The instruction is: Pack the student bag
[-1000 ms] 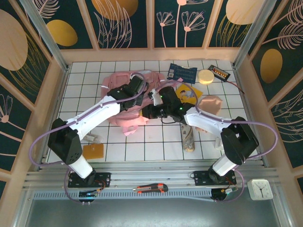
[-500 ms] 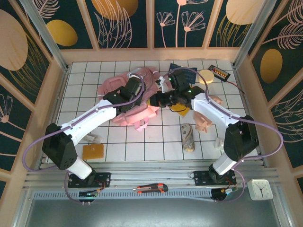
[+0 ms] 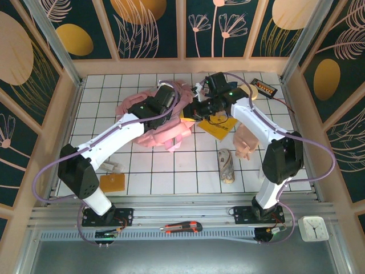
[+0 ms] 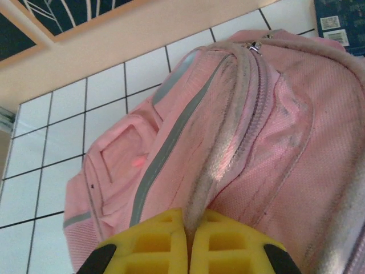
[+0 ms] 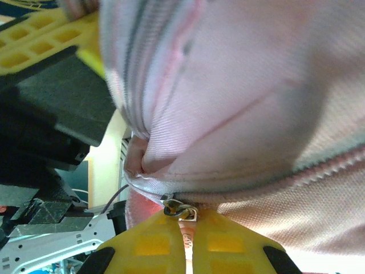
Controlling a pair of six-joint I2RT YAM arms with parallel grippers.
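One student bag (image 3: 171,132) on white-tiled table (image 3: 171,171), floral walls (image 3: 151,28)

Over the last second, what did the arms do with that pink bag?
Both arms pulled the student bag toward the back wall, the right end effector moving farthest. Neither let go: the left end effector stays shut on fabric, the right on the zipper pull. The orange block and tube stayed put.
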